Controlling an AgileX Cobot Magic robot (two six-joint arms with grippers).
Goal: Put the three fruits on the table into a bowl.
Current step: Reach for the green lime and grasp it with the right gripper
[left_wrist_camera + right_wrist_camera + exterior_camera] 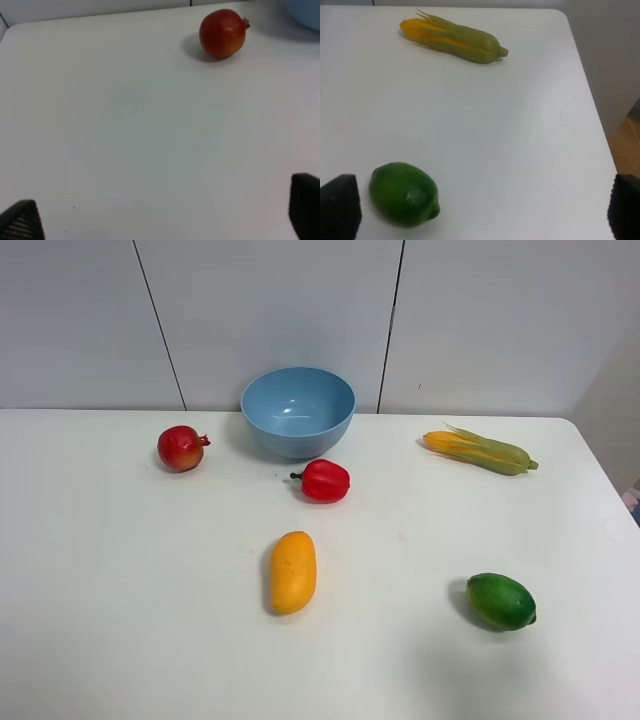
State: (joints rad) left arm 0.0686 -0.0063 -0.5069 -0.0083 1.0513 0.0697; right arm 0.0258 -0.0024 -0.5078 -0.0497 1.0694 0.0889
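The light-blue bowl (298, 410) stands empty at the back middle of the white table (120, 590). The red pomegranate (181, 448) lies to its left and also shows in the left wrist view (223, 33). The yellow-orange mango (293, 571) lies in the middle. The green oval fruit (500, 601) lies front right and also shows in the right wrist view (405, 194). Neither gripper shows in the exterior high view. My left gripper (162, 220) is open and empty, well short of the pomegranate. My right gripper (482, 210) is open and empty, well above the green fruit.
A red bell pepper (323, 481) lies just in front of the bowl. A corn cob (480, 451) lies at the back right and also shows in the right wrist view (452, 39). The table's right edge (590, 100) is well to the right of the green fruit. A wall stands behind the table.
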